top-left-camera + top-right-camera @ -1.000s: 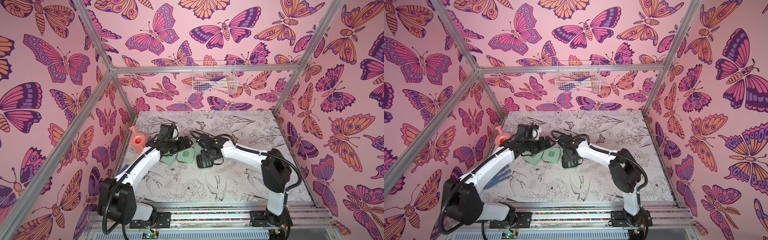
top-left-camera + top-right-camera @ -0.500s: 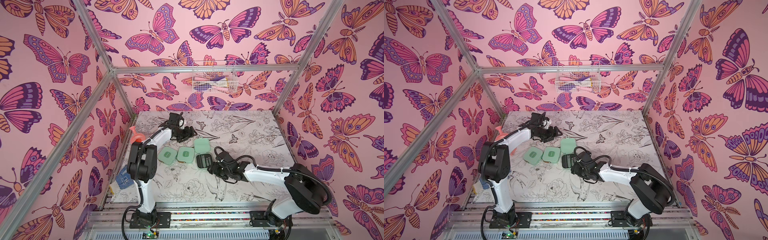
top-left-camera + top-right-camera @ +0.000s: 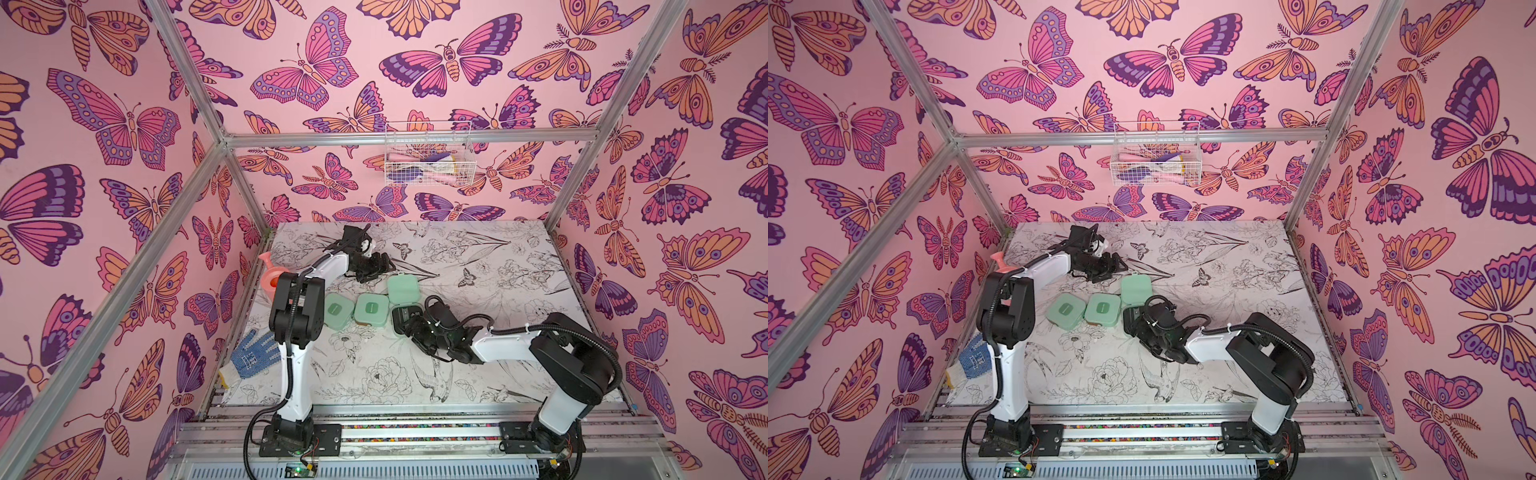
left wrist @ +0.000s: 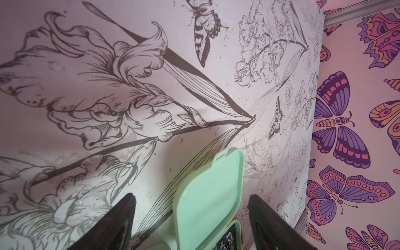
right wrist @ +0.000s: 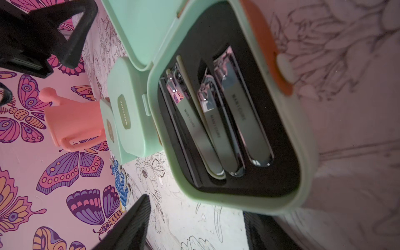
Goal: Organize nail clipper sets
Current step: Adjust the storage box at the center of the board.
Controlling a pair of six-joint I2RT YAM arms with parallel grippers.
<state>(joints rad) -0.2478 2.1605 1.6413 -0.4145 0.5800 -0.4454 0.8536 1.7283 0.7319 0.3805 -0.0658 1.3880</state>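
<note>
1. Desk (image 3: 478, 374), floral line print: carries every item below.
2. Wire basket (image 3: 428, 160): hung on the back wall, well apart from the desk items.
3. Left pincer (image 4: 191, 197): near the far edge of the open lid, jaws apart, gripping nothing.
4. Right pincer (image 5: 195, 207): low at the near side of the open case, jaws part open, empty.
5. Blue glove (image 3: 253, 359): at the desk's left edge.
6. Pink watering can (image 3: 272, 280): left edge, farther back.
7. Open case (image 3: 403, 316): mid-desk, its mint lid (image 3: 402, 289) laid back flat.
8. Two shut cases (image 3: 338, 311), (image 3: 370, 309): in a row just left of it.
9. Three grey clippers (image 5: 244, 121): side by side in the black lining.
</note>
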